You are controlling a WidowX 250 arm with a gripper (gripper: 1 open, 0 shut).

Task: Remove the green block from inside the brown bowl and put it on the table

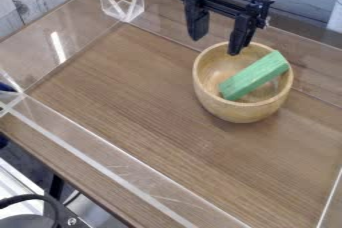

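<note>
Brown table (134, 102): green block (255, 76) in bowl (211, 90), just below open gripper (218, 36).

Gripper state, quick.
Gripper: open, holding nothing, above the brown bowl with the green block inside.
</note>
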